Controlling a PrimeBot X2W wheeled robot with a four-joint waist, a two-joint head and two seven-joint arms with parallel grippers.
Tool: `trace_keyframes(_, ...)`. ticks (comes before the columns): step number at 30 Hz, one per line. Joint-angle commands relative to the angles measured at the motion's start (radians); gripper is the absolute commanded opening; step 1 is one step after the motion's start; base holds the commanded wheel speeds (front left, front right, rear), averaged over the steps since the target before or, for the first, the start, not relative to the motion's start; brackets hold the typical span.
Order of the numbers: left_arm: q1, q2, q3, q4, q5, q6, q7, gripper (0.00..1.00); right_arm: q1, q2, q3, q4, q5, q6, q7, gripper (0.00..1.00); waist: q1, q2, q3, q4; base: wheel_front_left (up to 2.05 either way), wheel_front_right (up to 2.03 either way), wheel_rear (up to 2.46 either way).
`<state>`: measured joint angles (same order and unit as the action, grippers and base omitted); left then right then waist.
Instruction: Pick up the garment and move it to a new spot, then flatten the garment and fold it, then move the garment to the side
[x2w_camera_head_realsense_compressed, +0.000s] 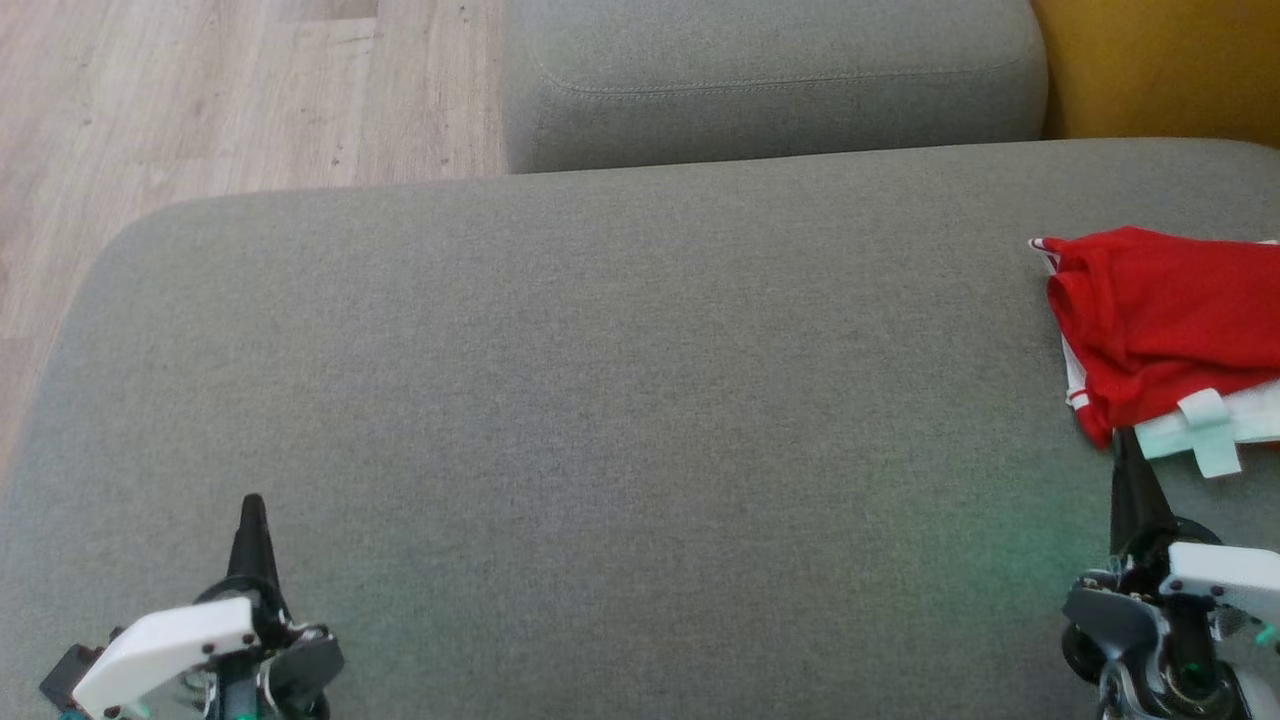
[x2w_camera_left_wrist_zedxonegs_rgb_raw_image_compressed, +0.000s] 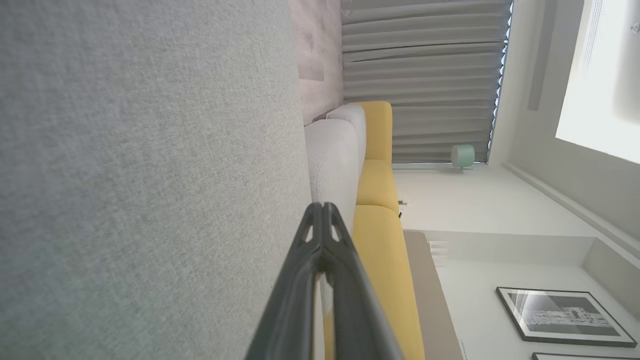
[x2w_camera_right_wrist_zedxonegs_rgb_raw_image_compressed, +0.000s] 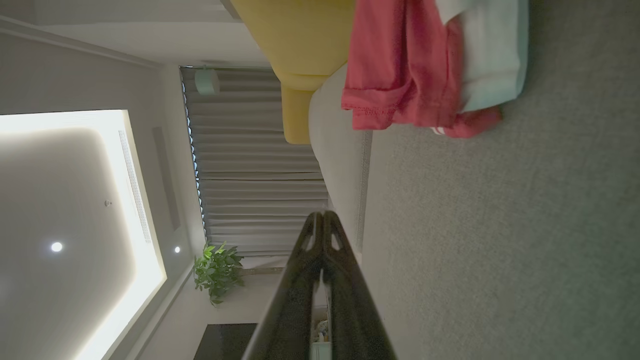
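Note:
The garment (x2w_camera_head_realsense_compressed: 1165, 325) is a red piece with white trim, lying folded on a pale folded cloth at the right edge of the grey seat cushion (x2w_camera_head_realsense_compressed: 620, 420). In the right wrist view the garment (x2w_camera_right_wrist_zedxonegs_rgb_raw_image_compressed: 400, 70) sits at the top, ahead of the fingers. My right gripper (x2w_camera_head_realsense_compressed: 1122, 440) is shut and empty, its tip just below the garment's near edge. My left gripper (x2w_camera_head_realsense_compressed: 252, 505) rests shut and empty at the lower left, far from the garment. Both wrist views show the fingers pressed together, left gripper (x2w_camera_left_wrist_zedxonegs_rgb_raw_image_compressed: 322, 206) and right gripper (x2w_camera_right_wrist_zedxonegs_rgb_raw_image_compressed: 323, 214).
A grey back cushion (x2w_camera_head_realsense_compressed: 770, 80) stands behind the seat, with a yellow cushion (x2w_camera_head_realsense_compressed: 1170, 65) at the far right. Wooden floor (x2w_camera_head_realsense_compressed: 200, 100) lies beyond the seat's left edge. A pale mint cloth (x2w_camera_head_realsense_compressed: 1205, 430) pokes out under the garment.

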<state>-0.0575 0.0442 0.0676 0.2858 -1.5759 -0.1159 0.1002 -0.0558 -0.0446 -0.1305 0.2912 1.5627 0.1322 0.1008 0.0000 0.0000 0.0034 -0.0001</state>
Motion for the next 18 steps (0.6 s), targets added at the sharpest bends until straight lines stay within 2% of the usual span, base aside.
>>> trace_keyframes(1, -0.051, 0.006, 0.044, -0.04, -0.027, -0.014, 0.011, 0.0, -0.052, -0.006, 0.017, -0.046, 0.039, -0.002, 0.011, 0.0, 0.0, 0.0, 0.0, 0.0, 0.0, 0.0, 0.0)
trace_keyframes(18, -0.051, 0.006, 0.046, -0.04, -0.033, -0.015, 0.013, 0.0, -0.052, -0.006, 0.017, -0.046, 0.046, -0.002, 0.012, 0.0, 0.0, 0.0, 0.0, 0.0, 0.0, 0.0, 0.0)
